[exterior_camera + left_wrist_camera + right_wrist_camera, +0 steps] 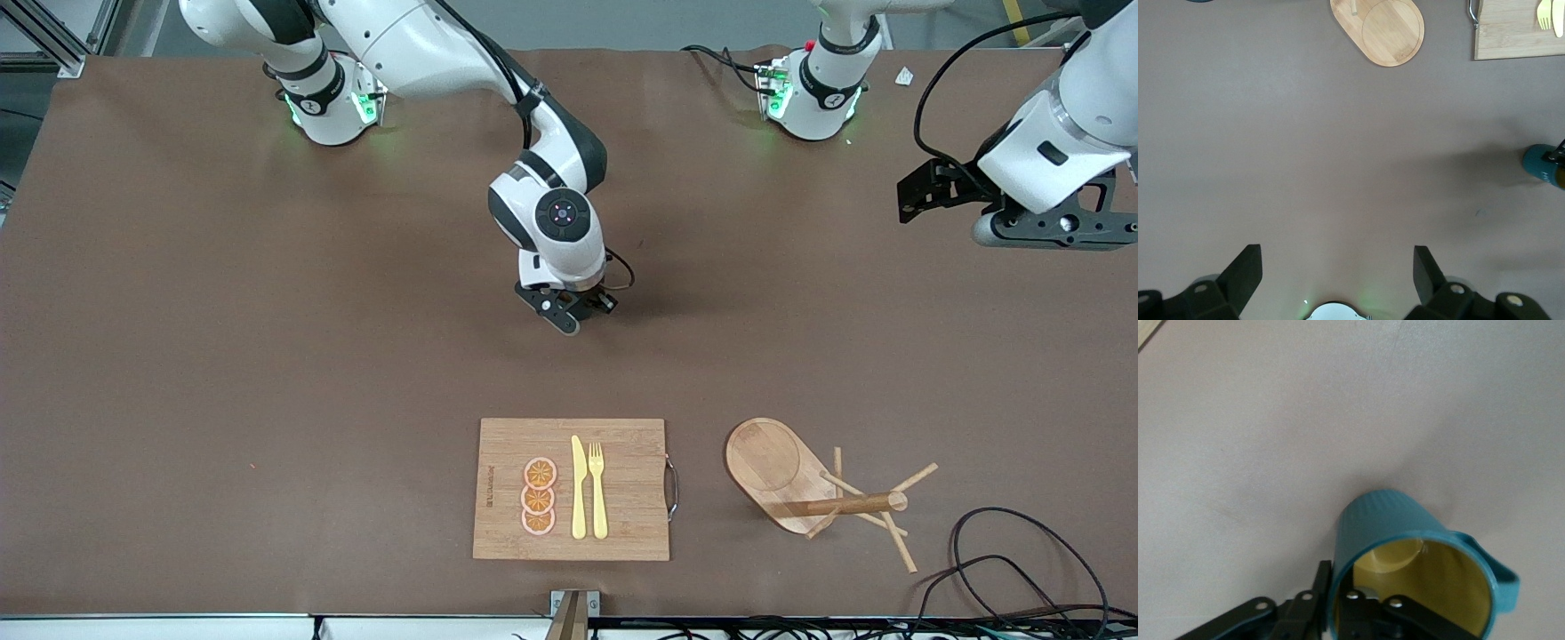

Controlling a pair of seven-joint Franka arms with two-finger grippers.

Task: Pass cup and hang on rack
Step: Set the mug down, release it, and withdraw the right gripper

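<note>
While right gripper (1338,603) fingers pinch the empty cup's (1405,547) rim, left gripper (1338,280) fingers gape.

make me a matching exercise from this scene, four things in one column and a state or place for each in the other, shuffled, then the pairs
Things:
1. cup
2. rack
3. left gripper
4. orange slices

States or places:
A. open, over bare table
B. on the cutting board beside the knife and fork
C. rim clamped by the right gripper
D. standing upright on its flat base

Pairs: 1-C, 2-D, 3-A, 4-B
</note>
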